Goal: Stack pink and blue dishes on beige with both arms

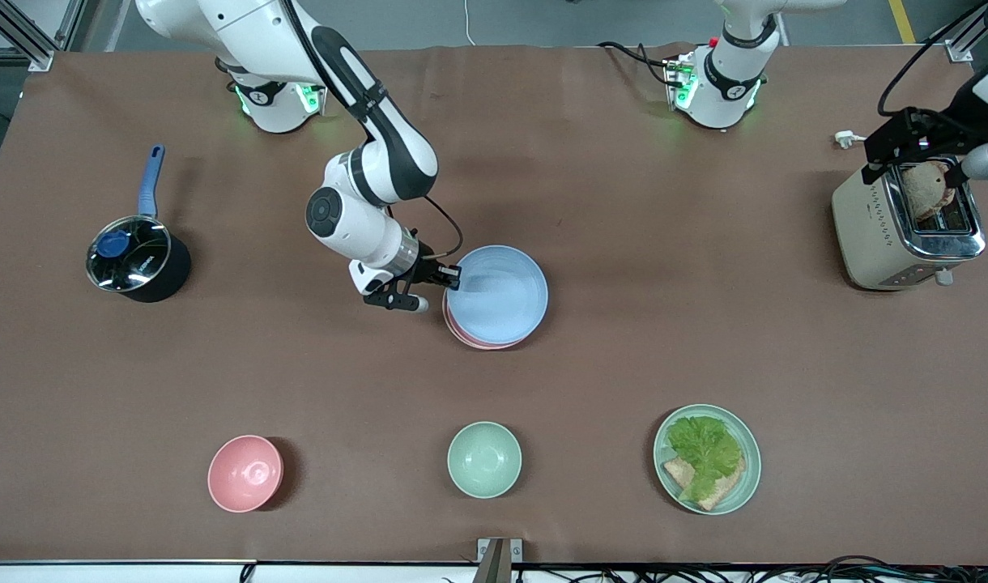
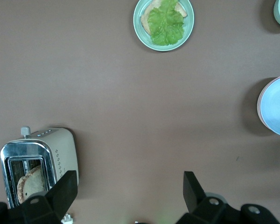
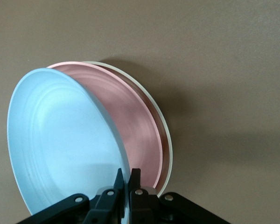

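Observation:
The light blue plate (image 1: 498, 293) (image 3: 60, 144) hangs tilted over the pink plate (image 1: 470, 338) (image 3: 135, 126), with my right gripper (image 1: 452, 277) (image 3: 128, 179) shut on its rim at the right arm's end. Under the pink plate only a thin cream edge of the beige plate (image 3: 164, 135) shows. These plates lie at the table's middle; the blue plate (image 2: 277, 105) also appears in the left wrist view. My left gripper (image 1: 907, 154) (image 2: 129, 186) waits open over the toaster, holding nothing.
A toaster (image 1: 903, 223) (image 2: 37, 161) with bread stands at the left arm's end. A lidded pot (image 1: 138, 259) sits at the right arm's end. Nearest the front camera are a pink bowl (image 1: 245, 474), a mint bowl (image 1: 484, 459) and a mint plate with lettuce (image 1: 707, 459) (image 2: 164, 23).

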You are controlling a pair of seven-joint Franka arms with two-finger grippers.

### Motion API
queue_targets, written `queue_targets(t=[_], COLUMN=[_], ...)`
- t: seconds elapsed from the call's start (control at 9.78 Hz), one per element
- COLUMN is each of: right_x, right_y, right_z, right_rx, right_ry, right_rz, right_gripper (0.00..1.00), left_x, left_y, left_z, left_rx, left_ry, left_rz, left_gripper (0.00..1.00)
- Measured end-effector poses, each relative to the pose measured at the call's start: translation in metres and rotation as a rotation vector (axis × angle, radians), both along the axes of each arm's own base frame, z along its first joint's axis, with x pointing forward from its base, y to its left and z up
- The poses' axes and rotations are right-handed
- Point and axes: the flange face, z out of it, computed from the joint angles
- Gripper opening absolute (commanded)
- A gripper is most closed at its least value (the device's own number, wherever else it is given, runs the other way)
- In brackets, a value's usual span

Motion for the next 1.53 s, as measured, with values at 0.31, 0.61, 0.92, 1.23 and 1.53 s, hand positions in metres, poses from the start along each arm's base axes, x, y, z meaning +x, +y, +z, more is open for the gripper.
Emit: queue_targets(t=[0.31,0.61,0.92,1.23,1.53], right_x=[0.000,0.010,0.063,0.095,0.109], right_y=[-0.005,-0.016,-0.079,-0.170,-0.231], right_z=[-0.010,-0.006,0.041,0.110,0.196], right_rx=[-0.013,-0.019,-0.086,-0.225,-0.314], right_ry=[0.011,-0.017,-0.153,-0.178,-0.135], right_rz=[-0.007,-0.035,-0.061,-0.011,0.030], right_gripper=[0.94,1.00,1.00,1.00,1.00], left_x=[-0.005,-0.005,-0.005,-0.005,-0.006], left_y=[0.002,0.003,0.009,0.007,0.001], left_z=[0.000,-0.001,0.000,-0.001,-0.001], left_rx=[-0.007,-0.008,-0.008,-0.008,-0.007], left_ry=[0.005,0.012,0.010,0.011,0.014], left_rz=[0.003,0.005,0.017,0.013,-0.002], left_gripper=[1.00,1.00,1.00,1.00,1.00])
